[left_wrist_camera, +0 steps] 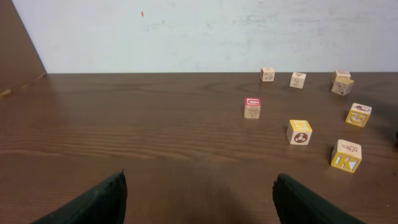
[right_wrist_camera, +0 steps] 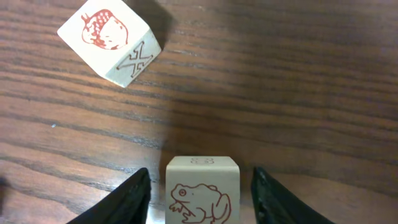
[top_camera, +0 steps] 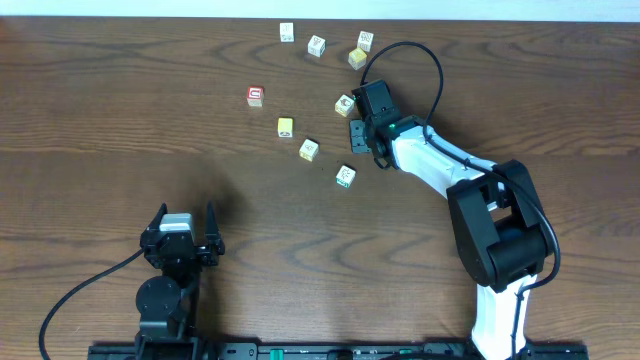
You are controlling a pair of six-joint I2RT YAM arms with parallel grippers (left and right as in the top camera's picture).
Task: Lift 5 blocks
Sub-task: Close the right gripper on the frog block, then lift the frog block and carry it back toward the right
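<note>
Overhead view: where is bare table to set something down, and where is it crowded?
Free: the left of the table, beyond the red-faced cube; also the stretch between the left gripper and the lowest block. Crowded: upper middle, blocks around the right gripper.

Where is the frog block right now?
In the right wrist view the frog block sits on the table at bottom centre, between the right gripper's open fingers, untouched; the acorn block lies beyond it, upper left.
</note>
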